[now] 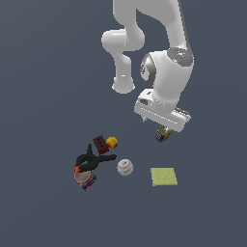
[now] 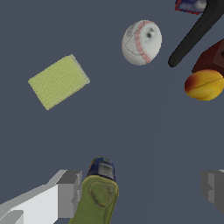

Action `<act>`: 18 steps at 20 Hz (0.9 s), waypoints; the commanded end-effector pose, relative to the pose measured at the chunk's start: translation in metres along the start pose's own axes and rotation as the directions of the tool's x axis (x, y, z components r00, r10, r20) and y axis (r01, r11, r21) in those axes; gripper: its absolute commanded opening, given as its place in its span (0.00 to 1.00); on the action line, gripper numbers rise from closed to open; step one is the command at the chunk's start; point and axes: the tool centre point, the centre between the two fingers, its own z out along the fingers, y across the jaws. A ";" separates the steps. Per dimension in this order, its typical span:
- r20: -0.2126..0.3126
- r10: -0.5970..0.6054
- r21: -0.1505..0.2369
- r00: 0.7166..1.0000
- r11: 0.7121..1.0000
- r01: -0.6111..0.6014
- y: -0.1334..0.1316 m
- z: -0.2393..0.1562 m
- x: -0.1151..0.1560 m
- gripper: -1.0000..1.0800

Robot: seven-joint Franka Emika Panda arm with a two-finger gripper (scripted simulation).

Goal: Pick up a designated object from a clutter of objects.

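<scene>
So the whole scene sits on a flat, featureless dark slate-blue bench [image 1: 38,72] with no walls or other room detail visible, just that plain surface everywhere. The gripper [image 2: 140,192] is spread wide in the wrist view, with the can [image 2: 99,192] right beside one finger [image 2: 65,192] and well clear of the other, so it isn't squeezed between them; I can't tell if it actually touches that finger. In the exterior view the can [image 1: 164,134] pokes out just under the hand. The rest of the clutter lies apart, the yellow-green pad straight below the can in the exterior view and the others toward its left: baseball [image 1: 125,167], orange ball [image 1: 112,142], brown block [image 1: 101,144], black clamp [image 1: 91,160] and a second can [image 1: 84,179] just beside the clamp.
</scene>
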 end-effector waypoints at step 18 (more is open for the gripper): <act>0.019 0.263 0.014 0.965 0.965 -0.263 -0.042 0.059 -0.082 0.96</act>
